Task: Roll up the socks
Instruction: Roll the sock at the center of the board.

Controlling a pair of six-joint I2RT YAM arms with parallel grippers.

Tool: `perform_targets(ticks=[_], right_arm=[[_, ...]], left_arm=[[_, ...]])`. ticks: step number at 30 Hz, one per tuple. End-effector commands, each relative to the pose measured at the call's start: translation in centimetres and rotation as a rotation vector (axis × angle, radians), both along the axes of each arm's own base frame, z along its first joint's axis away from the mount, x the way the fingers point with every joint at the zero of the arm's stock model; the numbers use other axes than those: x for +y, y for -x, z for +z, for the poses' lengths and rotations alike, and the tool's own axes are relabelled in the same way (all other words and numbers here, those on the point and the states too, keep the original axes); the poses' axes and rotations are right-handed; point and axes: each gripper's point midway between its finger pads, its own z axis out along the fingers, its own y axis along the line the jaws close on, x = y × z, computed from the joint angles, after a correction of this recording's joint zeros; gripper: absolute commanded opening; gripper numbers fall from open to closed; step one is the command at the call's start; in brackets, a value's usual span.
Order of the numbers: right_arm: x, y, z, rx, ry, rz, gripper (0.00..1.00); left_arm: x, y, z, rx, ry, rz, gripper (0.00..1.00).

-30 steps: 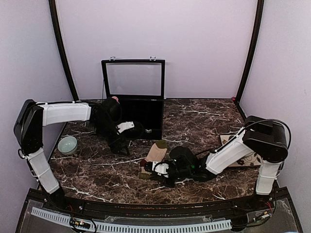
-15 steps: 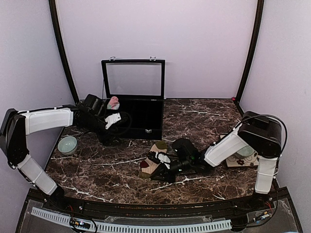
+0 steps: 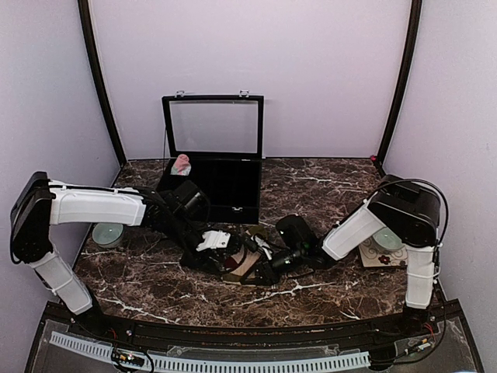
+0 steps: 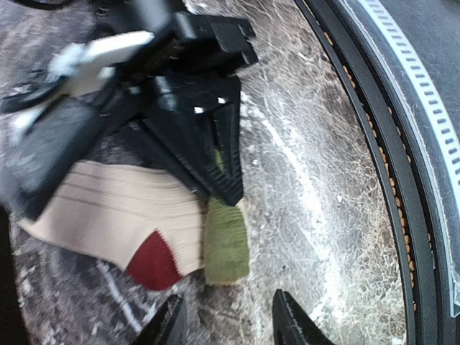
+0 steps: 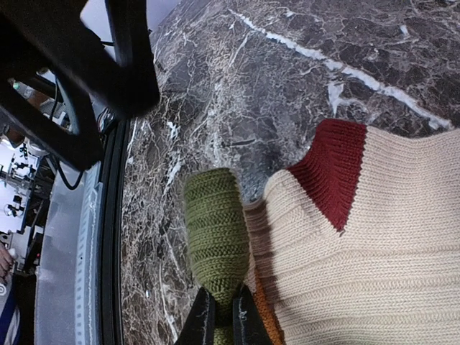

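Observation:
The tan sock point(image 3: 247, 259) lies flat on the marble at table centre, with a red heel point(image 4: 153, 262) and an olive toe point(image 5: 215, 230). My right gripper point(image 5: 223, 316) is shut on the olive cuff; in the top view it point(image 3: 264, 269) sits at the sock's right side. My left gripper point(image 4: 230, 327) hovers just off the cuff end with its jaws apart and only bare marble between them; from above it point(image 3: 224, 253) is at the sock's left. The pink sock point(image 3: 182, 164) rests on the left rim of the black box.
A black box point(image 3: 225, 186) with its glass lid raised stands at the back centre. A mint bowl point(image 3: 108, 231) sits at the left edge. A pale bowl on a patterned mat point(image 3: 386, 249) is at the right. The table's front rail point(image 4: 374, 144) runs close to the sock.
My left arm swung from the box at the back left down to the sock at centre, its jaws narrowing. The right gripper kept its hold on the cuff and turned in place.

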Motion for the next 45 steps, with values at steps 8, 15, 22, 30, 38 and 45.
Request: perform_targets(ticks=[8,15,22,30,38,45], right_arm=[[-8.2,3.5,-10.7,0.286,0.467,-0.129,0.0],[-8.2,3.3,-10.5,0.291,0.464,-0.129,0.0],[-8.0,3.2,-10.3,0.291,0.461,-0.123,0.0],[-7.8,3.0,-9.4,0.249,0.446,-0.097,0.04],[-7.6,2.1,-7.7,0.168,0.405,-0.118,0.25],[-8.5,2.0,-7.1,0.135,0.381,-0.173,0.99]], left_arm=[[-2.1,2.0,-3.0,0.014,-0.061,-0.132,0.38],[-2.5,1.6,-5.0,-0.003,-0.103,-0.125,0.37],[-2.4,0.6,-6.5,-0.031,-0.144,-0.103,0.33],[-1.4,0.8,-8.9,-0.002,-0.226,-0.103,0.19],[-0.8,1.2,-10.4,0.076,-0.3,-0.1,0.0],[0.0,2.0,-11.2,0.138,-0.346,-0.108,0.0]])
